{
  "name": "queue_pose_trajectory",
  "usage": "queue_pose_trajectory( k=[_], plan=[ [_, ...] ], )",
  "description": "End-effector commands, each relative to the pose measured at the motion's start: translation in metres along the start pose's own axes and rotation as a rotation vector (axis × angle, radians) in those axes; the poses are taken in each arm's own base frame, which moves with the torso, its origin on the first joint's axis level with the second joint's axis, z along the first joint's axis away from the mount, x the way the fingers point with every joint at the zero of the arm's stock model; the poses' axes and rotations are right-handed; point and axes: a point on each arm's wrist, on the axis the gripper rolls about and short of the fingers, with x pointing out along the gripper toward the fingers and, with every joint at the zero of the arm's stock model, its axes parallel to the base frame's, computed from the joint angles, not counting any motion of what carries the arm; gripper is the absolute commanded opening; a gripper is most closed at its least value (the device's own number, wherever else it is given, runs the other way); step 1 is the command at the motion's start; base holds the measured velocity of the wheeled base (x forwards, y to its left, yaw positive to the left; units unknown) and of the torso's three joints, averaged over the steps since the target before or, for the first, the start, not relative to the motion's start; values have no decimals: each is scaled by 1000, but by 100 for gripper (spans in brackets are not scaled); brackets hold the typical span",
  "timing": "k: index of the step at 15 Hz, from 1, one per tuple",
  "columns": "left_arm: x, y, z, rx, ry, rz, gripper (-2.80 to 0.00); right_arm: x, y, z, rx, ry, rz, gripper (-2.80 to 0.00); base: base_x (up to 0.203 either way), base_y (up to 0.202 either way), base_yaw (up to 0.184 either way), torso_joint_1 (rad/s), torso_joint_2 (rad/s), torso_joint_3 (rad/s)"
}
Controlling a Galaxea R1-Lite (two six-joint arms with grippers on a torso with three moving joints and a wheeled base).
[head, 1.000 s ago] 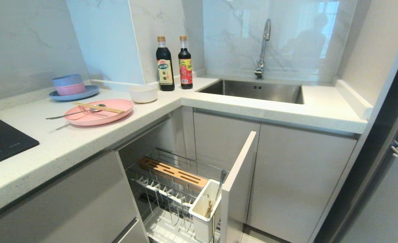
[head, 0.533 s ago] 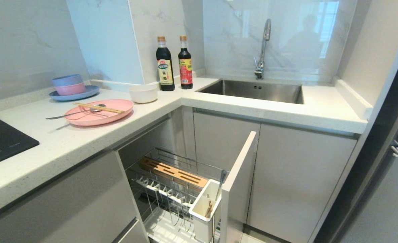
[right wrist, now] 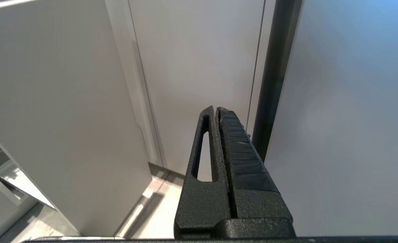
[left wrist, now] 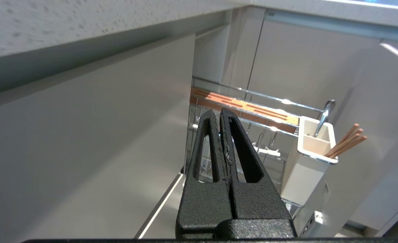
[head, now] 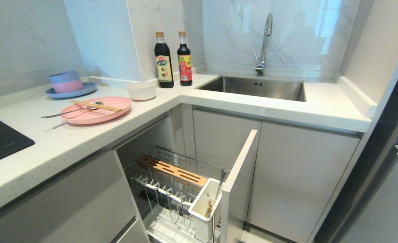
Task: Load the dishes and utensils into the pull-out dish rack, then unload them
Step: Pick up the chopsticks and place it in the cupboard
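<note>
The large pink plate (head: 96, 113) lies on the counter at the left, with the chopsticks (head: 96, 106) across it and the metal spoon (head: 67, 111) resting on its rim. Behind it stands the cream bowl (head: 141, 90). Below the counter the pull-out dish rack (head: 172, 152) is drawn out, showing its wooden strip (head: 172, 171), white tub (head: 204, 209) and pale front (head: 239, 175). The tub (left wrist: 307, 168) holds brown sticks (left wrist: 345, 141) and a metal handle (left wrist: 323, 114). My left gripper (left wrist: 219, 114) is shut and empty, low beside the rack. My right gripper (right wrist: 216, 108), also shut and empty, faces cabinet doors. Neither arm shows in the head view.
A blue plate bearing stacked blue and pink bowls (head: 67, 86) sits at the counter's back left. Two dark bottles (head: 163, 64) stand in the corner. The sink (head: 253, 87) with its faucet (head: 263, 44) lies to the right, a black hob (head: 0, 140) at far left.
The whole head view has shifted slightly up and left, so the camera moved. Nothing on the counter or in the rack has moved.
</note>
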Motion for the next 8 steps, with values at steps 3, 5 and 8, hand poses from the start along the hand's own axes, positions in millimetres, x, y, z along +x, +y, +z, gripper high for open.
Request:
queue_pose_trajectory(
  k=[3,5,8],
  plan=[
    [2,1,-7,0,27,4,-280,0,0,0,0,2,0,-280,0,0,0,2,3,-183],
    [2,1,-7,3,27,3,-280,0,0,0,0,2,0,-280,0,0,0,4,2,-199],
    [2,1,-7,3,27,3,-280,0,0,0,0,2,0,-280,0,0,0,1,4,-205]
  ],
)
